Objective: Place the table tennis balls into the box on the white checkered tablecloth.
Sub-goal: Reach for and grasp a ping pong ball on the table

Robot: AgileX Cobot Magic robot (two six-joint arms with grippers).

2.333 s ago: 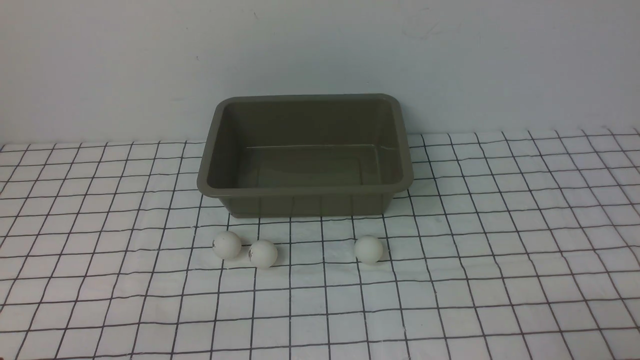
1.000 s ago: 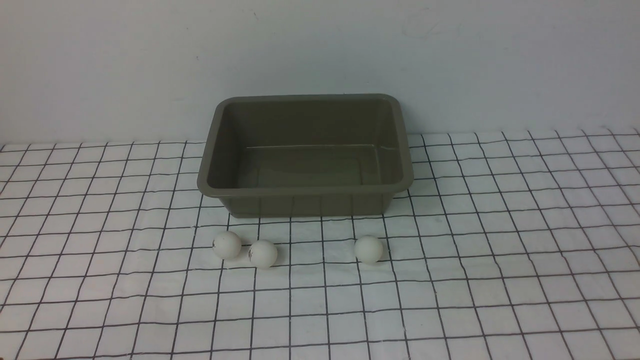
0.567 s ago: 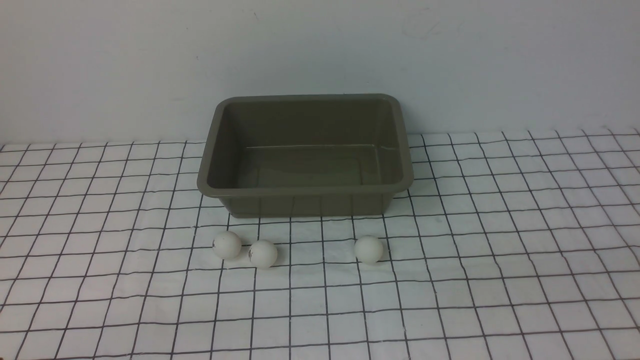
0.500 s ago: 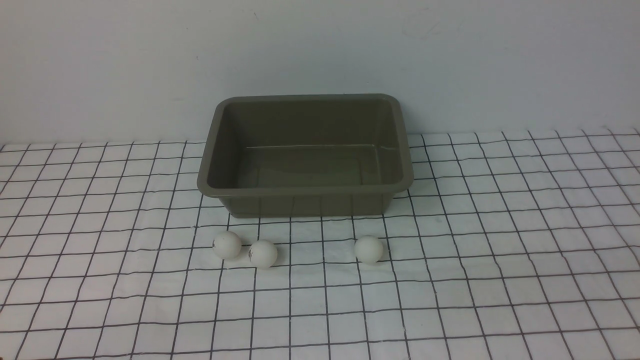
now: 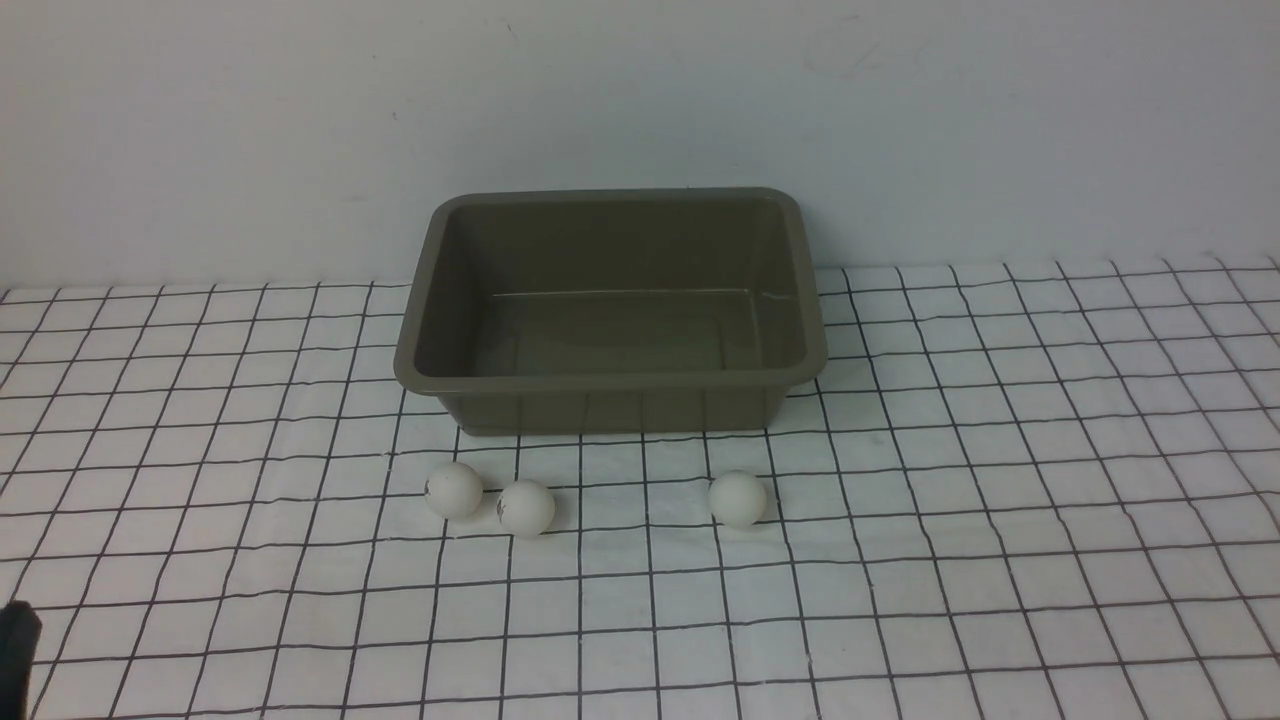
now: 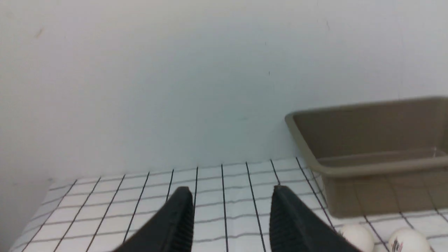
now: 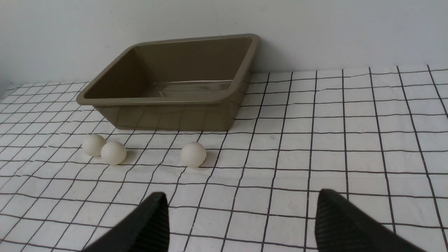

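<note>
Three white table tennis balls lie on the white checkered tablecloth (image 5: 1000, 500) in front of the box: left (image 5: 453, 490), middle (image 5: 526, 507), right (image 5: 738, 498). The olive-brown box (image 5: 610, 383) stands empty against the wall. My left gripper (image 6: 231, 190) is open and empty, high over the cloth to the left of the box (image 6: 378, 168), with two balls (image 6: 357, 238) (image 6: 407, 241) beside its finger. Its dark tip shows at the front view's lower left edge (image 5: 15, 645). My right gripper (image 7: 241, 194) is wide open and empty, nearer than the balls (image 7: 193, 154).
A plain pale wall (image 5: 200, 150) rises directly behind the box. The cloth is slightly wrinkled around the balls. The left two balls sit almost touching each other.
A dark tip of my left gripper has come into the front view at the lower left edge. The balls and the box have not moved.
</note>
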